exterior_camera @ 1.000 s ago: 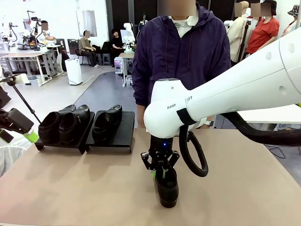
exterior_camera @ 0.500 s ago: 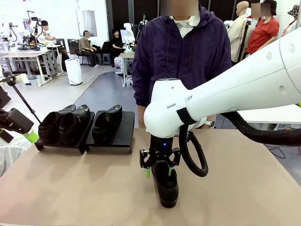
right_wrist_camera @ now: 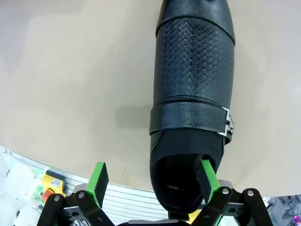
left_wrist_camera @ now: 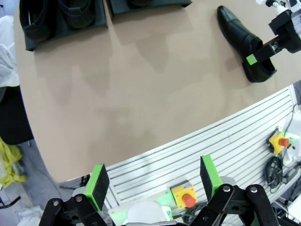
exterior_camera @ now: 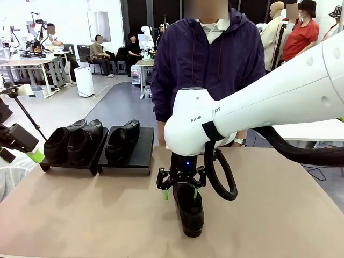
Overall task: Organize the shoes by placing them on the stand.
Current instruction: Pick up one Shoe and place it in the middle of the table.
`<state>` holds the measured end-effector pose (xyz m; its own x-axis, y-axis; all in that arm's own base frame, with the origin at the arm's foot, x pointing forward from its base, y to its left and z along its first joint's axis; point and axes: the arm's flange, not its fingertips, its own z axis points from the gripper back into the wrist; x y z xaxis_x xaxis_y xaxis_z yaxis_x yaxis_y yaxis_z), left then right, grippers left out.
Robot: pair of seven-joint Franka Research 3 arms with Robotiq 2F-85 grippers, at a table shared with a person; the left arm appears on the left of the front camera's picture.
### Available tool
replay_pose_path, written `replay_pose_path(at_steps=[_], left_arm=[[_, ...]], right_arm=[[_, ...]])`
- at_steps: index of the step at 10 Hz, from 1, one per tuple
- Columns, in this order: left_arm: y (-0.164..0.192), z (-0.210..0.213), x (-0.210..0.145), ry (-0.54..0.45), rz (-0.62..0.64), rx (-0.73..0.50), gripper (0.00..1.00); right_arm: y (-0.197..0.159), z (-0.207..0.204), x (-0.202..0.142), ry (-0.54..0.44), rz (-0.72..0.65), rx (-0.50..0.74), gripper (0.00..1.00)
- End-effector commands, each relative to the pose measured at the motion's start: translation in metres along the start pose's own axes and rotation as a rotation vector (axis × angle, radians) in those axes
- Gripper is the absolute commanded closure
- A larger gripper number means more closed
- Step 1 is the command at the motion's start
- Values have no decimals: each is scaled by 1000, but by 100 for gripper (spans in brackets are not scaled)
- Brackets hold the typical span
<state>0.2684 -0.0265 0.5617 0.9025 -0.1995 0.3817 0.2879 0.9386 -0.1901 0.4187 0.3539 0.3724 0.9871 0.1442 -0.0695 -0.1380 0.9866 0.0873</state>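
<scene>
shoe (exterior_camera: 189, 214): lower centre of front view, flat on table (exterior_camera: 80, 215), apart from stand (exterior_camera: 97, 156) at left with 3 shoes
right gripper (exterior_camera: 180, 192): jaws wide, straddling heel opening, holding nothing
left gripper (left_wrist_camera: 153, 181): wide, empty
handling: stiff leather, probably smooth, moderately light
grip: heel collar or strap (right_wrist_camera: 188, 120)

Three shoes (exterior_camera: 80, 141) sit on the stand (exterior_camera: 131, 157), far left. A fourth shoe (exterior_camera: 189, 212) lies on the table (exterior_camera: 97, 215), apparently directly under the right gripper (exterior_camera: 180, 189).
</scene>
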Motion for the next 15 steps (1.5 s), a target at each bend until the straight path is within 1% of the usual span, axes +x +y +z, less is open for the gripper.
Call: replay_pose_path(at_steps=[1, 2, 3, 4, 5, 6, 8, 9, 10, 11, 12, 13, 14, 15], left_arm=[[3, 0, 0, 2, -15, -23, 0], [3, 0, 0, 2, -15, -23, 0], [3, 0, 0, 2, -15, -23, 0], [3, 0, 0, 2, -15, -23, 0], [3, 0, 0, 2, -15, -23, 0], [3, 0, 0, 2, -15, -23, 0], [3, 0, 0, 2, -15, -23, 0], [3, 0, 0, 2, -15, -23, 0], [3, 0, 0, 2, -15, -23, 0], [3, 0, 0, 2, -15, -23, 0], [3, 0, 0, 2, -15, -23, 0], [3, 0, 0, 2, -15, -23, 0], [3, 0, 0, 2, -15, -23, 0], [3, 0, 0, 2, -15, -23, 0]], right_arm=[[-3, 17, -10, 25, 86, 32, 0], [-15, 43, -24, 16, 140, 58, 0], [-42, 83, -53, 9, 204, 111, 0], [-71, 117, -85, -9, 239, 149, 0], [-105, 142, -114, -42, 224, 178, 0], [-134, 158, -137, -65, 221, 228, 0], [-194, 180, -188, -155, 221, 332, 0], [-219, 188, -211, -224, 163, 334, 0], [-237, 190, -226, -265, 121, 341, 0], [-249, 187, -232, -280, 112, 354, 0], [-249, 178, -222, -265, 110, 337, 0], [-229, 155, -189, -89, 113, 157, 0], [-251, 193, -235, -268, 85, 348, 0], [-251, 193, -235, -268, 85, 348, 0]])
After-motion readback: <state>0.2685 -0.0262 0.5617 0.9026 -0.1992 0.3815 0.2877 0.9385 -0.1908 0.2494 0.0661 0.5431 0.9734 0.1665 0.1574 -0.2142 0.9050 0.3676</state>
